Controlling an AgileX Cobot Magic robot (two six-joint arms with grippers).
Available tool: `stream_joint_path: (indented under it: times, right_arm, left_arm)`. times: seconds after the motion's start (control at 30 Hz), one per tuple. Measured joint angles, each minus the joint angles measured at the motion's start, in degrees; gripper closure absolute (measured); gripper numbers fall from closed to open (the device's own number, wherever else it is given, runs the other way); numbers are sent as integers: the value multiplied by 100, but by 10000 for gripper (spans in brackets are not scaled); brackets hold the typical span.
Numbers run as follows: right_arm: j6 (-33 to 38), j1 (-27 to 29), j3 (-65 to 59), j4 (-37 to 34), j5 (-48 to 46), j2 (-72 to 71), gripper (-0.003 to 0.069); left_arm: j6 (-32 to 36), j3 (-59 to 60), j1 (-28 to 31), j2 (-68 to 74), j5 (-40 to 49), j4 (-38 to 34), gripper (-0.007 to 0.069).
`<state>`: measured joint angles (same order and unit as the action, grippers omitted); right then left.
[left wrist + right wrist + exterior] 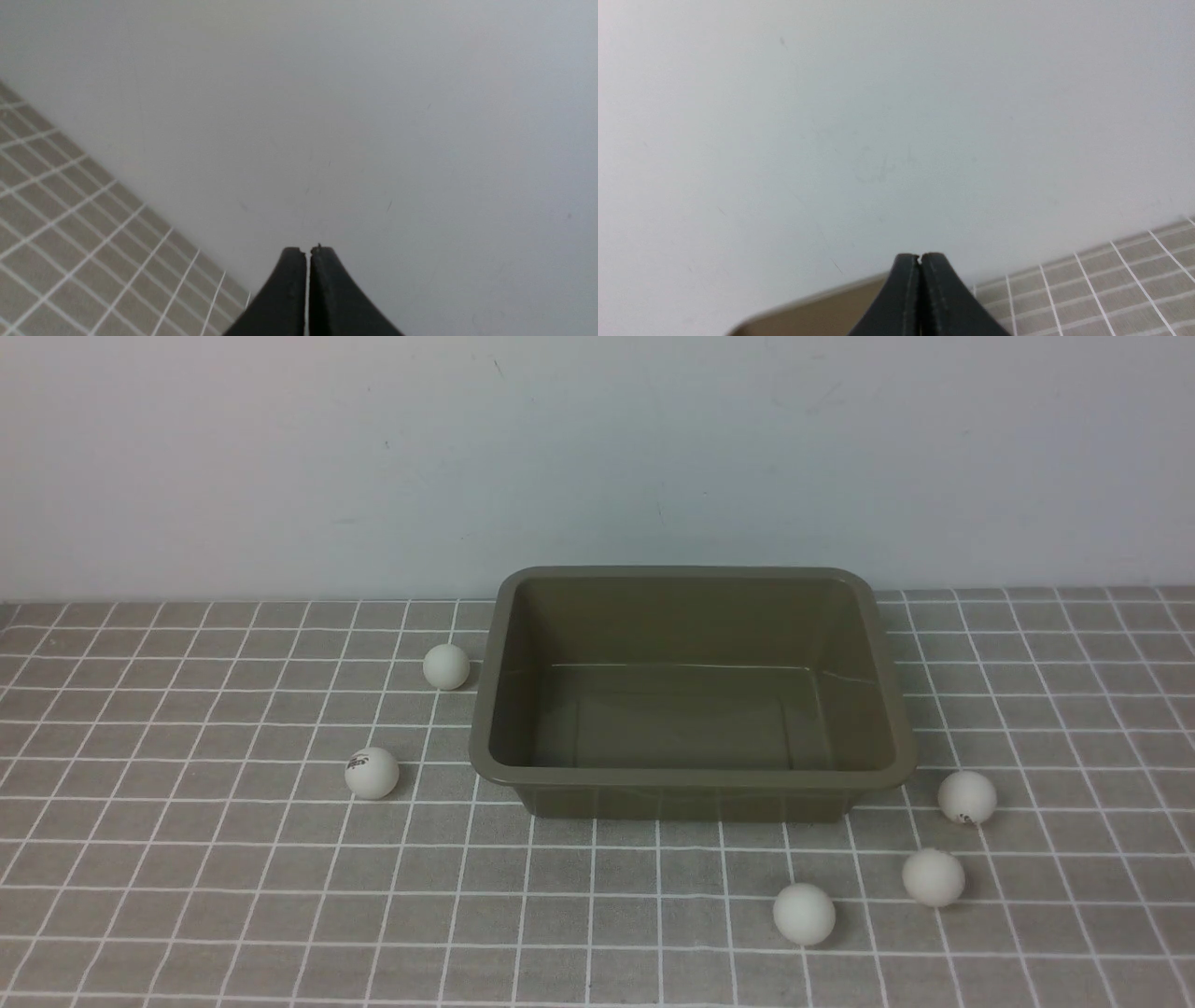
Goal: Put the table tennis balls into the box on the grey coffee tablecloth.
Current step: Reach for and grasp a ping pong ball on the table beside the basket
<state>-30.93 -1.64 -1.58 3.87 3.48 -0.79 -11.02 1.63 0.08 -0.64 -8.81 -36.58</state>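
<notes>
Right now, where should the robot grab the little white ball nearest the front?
Pinch the small matte white ball across its widest middle, coming straight down from above. It is round and sits free on the grey-brown checked cloth, clear of the olive-brown plastic tub, so a sideways push would probably roll it.

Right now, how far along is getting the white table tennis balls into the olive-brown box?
Done: nothing; the olive-brown plastic box is empty. In hand: nothing; the left gripper and right gripper are both shut and empty. Left: all five small white balls lie on the grey-brown gridded cloth, two left of the box, three near its right front corner.
</notes>
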Motion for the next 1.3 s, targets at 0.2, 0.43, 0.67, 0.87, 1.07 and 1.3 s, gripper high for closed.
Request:
stream_joint_path:
  times: [0.2, 0.43, 0.67, 0.87, 1.07, 1.3]
  right_arm:
    - [-64, 0, 0, -126, 490, 0, 669]
    - [-804, -149, 1568, 146, -681, 1032, 669]
    - [658, -1118, 4782, 306, -5210, 3803, 669]
    - [1694, -1377, 6082, 41, -7203, 5584, 669]
    - [2416, -565, 6230, -521, -7230, 6928, 669]
    - [3759, 593, 6230, -2086, -7137, 7405, 669]
  left_arm:
    - [37, -607, 0, 114, -72, 46, 629]
    - [877, -3130, 0, 2872, 2967, 977, 629]
    - [2077, -5014, 0, 6364, 5992, 1451, 629]
    - [2510, -6047, -13, 8459, 6583, 1543, 629]
    - [2567, -6860, -411, 9745, 6438, 1877, 629]
    - [2622, -7378, -566, 10403, 5896, 2051, 627]
